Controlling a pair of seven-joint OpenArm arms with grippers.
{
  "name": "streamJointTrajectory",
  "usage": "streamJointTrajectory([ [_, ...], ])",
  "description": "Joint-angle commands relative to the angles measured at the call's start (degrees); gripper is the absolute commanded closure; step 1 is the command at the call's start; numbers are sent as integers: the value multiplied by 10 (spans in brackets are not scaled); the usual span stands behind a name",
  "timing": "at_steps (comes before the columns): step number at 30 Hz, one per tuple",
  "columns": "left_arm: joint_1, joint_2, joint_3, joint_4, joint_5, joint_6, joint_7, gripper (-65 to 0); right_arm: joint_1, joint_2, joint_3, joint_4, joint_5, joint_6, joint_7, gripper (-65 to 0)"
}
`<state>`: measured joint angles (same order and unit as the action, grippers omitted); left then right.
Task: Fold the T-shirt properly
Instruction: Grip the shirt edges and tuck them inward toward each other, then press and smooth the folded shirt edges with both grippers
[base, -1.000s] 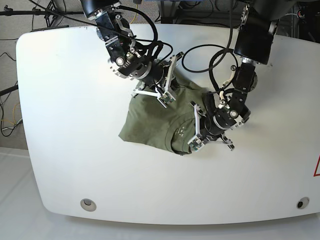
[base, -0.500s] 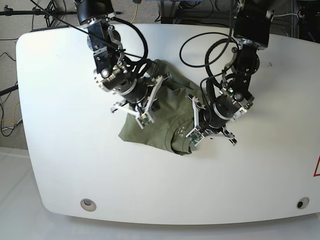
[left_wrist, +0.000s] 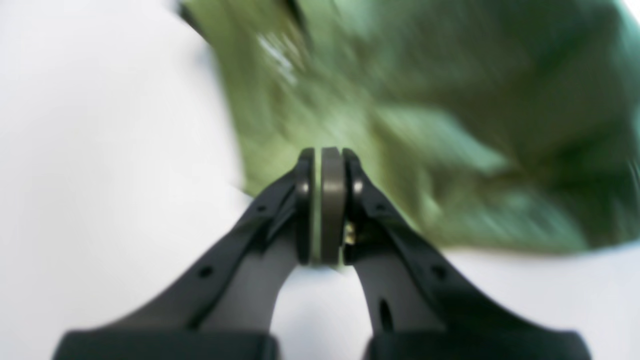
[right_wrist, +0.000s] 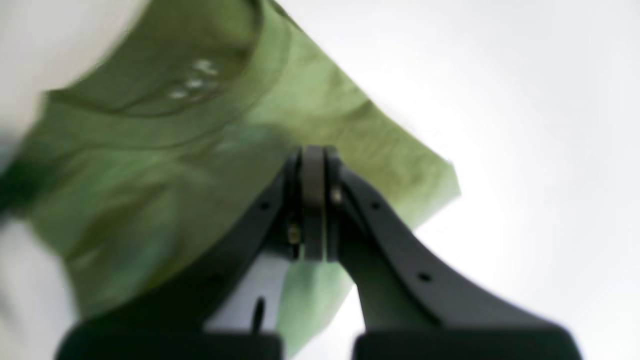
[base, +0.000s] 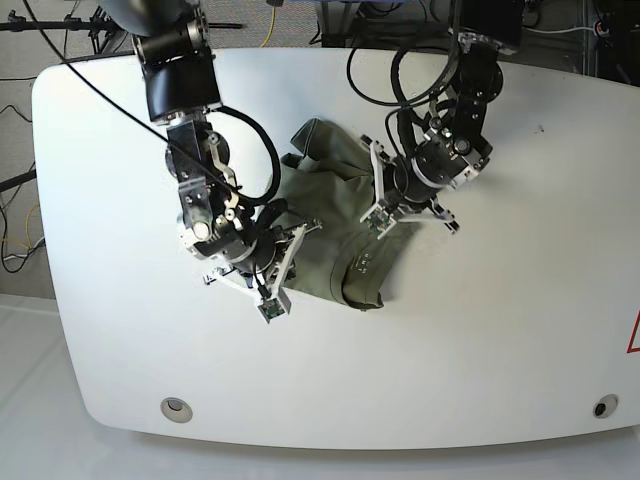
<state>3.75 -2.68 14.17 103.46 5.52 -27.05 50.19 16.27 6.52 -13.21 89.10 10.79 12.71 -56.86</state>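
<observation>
The olive-green T-shirt lies partly folded and rumpled in the middle of the white table, collar label near its lower edge. My left gripper hovers at the shirt's upper right edge. In the left wrist view it is shut, with the blurred T-shirt beyond its tips. My right gripper is over the shirt's lower left corner, which it hides. In the right wrist view it is shut above the T-shirt, collar at upper left. I see no cloth pinched in either one.
The white table has a round hole near its front left and another at front right. Black cables loop over the far side behind the arms. A red mark sits at the right edge.
The right arm swept from the shirt's top down to its lower left corner. The left arm rose from the lower right edge to the upper right. Both stayed shut; the shirt's upper part now shows.
</observation>
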Motion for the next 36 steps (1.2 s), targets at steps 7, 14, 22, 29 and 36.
streamJointTrajectory([
  [7,47,16,-1,-2,-3,2,-16,0,50,14,3,-105,3,1,73,0],
  [14,68,16,-2,-38,-3,2,-69,0,52,31,3,-156,2,1,121,0],
  [22,60,14,-3,-90,-3,2,-82,0,51,42,3,-203,2,1,150,0],
  [29,28,11,-3,-136,-2,2,-120,0,18,42,3,-200,2,1,150,0],
  [36,-12,11,-4,-190,0,2,-151,0,-36,45,5,-150,2,1,150,0],
])
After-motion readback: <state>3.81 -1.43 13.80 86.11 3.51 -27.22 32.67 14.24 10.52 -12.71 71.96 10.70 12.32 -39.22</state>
